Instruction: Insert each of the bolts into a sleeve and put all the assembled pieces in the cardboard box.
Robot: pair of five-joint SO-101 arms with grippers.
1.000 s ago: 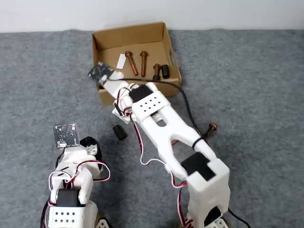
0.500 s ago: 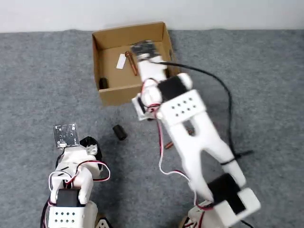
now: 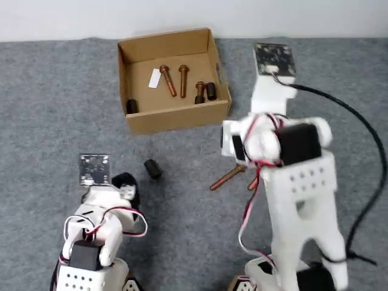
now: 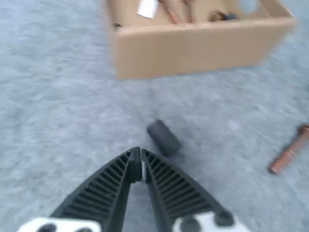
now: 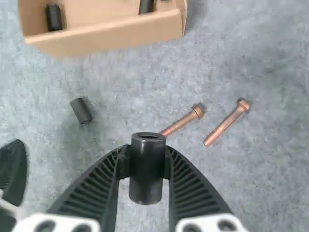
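Note:
My right gripper point(image 5: 147, 162) is shut on an upright black sleeve point(image 5: 147, 166), held above the carpet. Below it lie two copper bolts point(image 5: 181, 121) point(image 5: 226, 123) and a loose black sleeve point(image 5: 81, 110). In the high view the right arm point(image 3: 291, 170) stands right of the cardboard box point(image 3: 176, 118), with one bolt point(image 3: 227, 177) beside its forearm. My left gripper point(image 4: 140, 162) is shut and empty, just short of the loose sleeve point(image 4: 163, 137) point(image 3: 152, 168). The box holds two bare bolts point(image 3: 168, 80) point(image 3: 183, 80), a bolt in a sleeve point(image 3: 200, 92) and loose sleeves point(image 3: 211, 91) point(image 3: 131, 107).
Grey carpet covers the table. A white label point(image 3: 155, 78) lies inside the box. The left arm point(image 3: 100, 224) sits at the near left. A black cable point(image 3: 357, 127) trails off the right arm. A pale wall runs along the far edge.
The right arm has swung from over the box out to the right and risen. A sleeve it covered in the box's near left corner now shows. The left arm shifted slightly right.

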